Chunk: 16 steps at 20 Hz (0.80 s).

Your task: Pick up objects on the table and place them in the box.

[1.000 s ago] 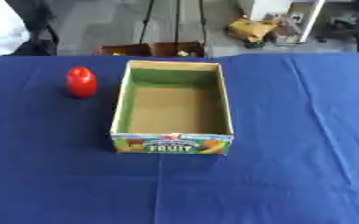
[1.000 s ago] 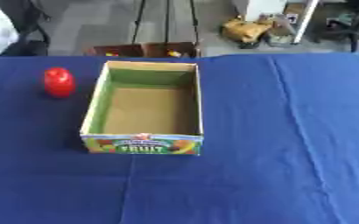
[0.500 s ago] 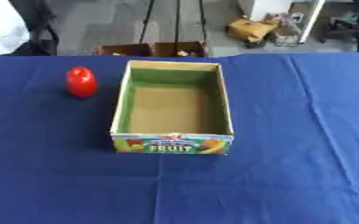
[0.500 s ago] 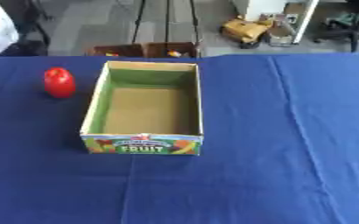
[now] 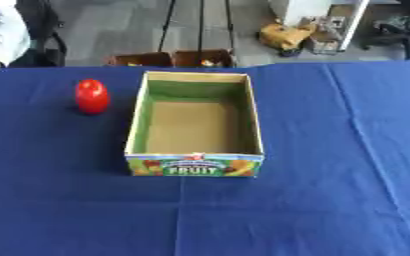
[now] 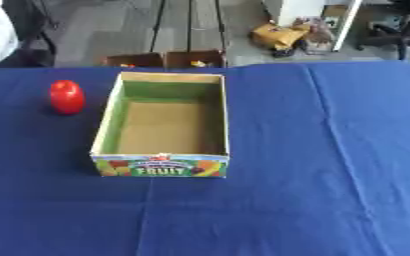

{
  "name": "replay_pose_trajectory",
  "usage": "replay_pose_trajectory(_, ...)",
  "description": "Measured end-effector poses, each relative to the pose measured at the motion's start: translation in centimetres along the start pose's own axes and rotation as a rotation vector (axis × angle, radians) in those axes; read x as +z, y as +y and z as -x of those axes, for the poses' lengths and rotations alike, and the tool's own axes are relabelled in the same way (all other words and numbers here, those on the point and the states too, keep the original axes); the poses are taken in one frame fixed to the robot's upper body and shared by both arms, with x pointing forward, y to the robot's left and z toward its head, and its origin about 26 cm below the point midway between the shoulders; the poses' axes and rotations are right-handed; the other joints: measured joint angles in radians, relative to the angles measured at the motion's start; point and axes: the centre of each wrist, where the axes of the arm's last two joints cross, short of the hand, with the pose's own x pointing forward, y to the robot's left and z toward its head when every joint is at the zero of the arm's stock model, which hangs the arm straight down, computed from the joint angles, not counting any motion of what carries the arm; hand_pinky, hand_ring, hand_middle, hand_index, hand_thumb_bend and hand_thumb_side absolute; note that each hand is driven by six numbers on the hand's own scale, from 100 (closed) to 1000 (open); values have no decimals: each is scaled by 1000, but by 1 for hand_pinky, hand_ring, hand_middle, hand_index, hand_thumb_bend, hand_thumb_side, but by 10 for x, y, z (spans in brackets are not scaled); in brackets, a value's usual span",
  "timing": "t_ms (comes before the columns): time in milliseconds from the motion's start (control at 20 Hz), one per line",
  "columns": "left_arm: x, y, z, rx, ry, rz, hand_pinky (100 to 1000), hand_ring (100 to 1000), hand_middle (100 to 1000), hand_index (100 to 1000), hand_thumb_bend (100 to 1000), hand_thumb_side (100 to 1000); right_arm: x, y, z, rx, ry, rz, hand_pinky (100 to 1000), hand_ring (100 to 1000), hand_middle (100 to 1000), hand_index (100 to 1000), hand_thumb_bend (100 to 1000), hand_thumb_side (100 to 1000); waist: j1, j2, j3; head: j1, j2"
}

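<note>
Nothing on the table has moved since the earlier frames: the red fruit (image 5: 92,96) stands left of the open box (image 5: 196,166) on the blue surface (image 5: 331,150). No robot hand shows, so its state cannot be told.

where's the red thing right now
The red object stands on the blue tablecloth at the left of both eye views, just outside the left wall of the open fruit box, level with its far half and not touching it.

No robot hand in either eye view, no arm or wrist showing
</note>
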Motion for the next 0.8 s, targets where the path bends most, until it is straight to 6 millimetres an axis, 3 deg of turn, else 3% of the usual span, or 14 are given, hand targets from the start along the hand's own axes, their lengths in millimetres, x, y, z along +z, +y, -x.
replay_pose_trajectory(350, -13, 17, 26, -215, 138, 173, 713, 783, 784, 964, 100, 789, 2, 1, 0, -10, 0, -9, 716, 771, 691, 843, 100, 970, 0, -3, -11, 13, 0)
replay_pose_trajectory(550, -24, 27, 41, -343, 212, 325, 732, 799, 802, 977, 100, 748, 3, 2, -1, -18, 3, -14, 716, 772, 690, 843, 100, 969, 6, -8, -17, 20, 0)
replay_pose_trajectory(800, -35, 39, 63, -478, 268, 525, 771, 834, 820, 981, 100, 865, 3, 2, -1, -27, 0, -22, 716, 772, 689, 842, 100, 971, 11, -13, -24, 27, 0)
